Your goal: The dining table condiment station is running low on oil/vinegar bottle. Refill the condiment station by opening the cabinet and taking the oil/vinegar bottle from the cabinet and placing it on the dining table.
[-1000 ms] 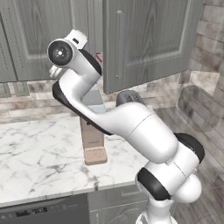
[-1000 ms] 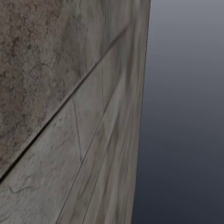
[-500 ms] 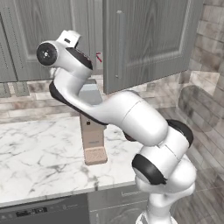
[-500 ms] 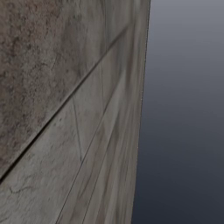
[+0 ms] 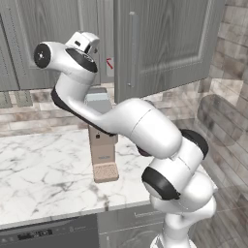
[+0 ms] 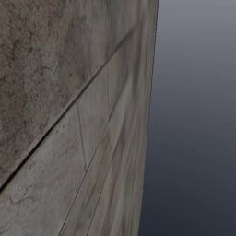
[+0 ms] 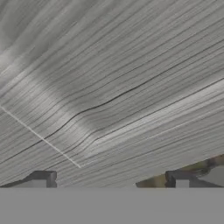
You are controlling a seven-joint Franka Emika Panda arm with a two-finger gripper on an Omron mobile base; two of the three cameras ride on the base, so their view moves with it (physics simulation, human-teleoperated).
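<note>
Your arm is reaching up and left toward the cabinet [image 5: 164,43], with the hand right up against the grey wood-grain door fronts. In the hand view, the end effector [image 7: 111,180] has its two dark tips spread wide apart with nothing between them, so it's open and empty, staring straight at the door panel from really close. The slim vertical bar handle [image 5: 132,48] sits just to the right of the hand in the left base view. The right door looks slightly open from here. Below, on the marble surface [image 5: 43,174], there's a brownish appliance [image 5: 102,150] standing behind the arm. Can't see the oil/vinegar bottle anywhere.
</note>
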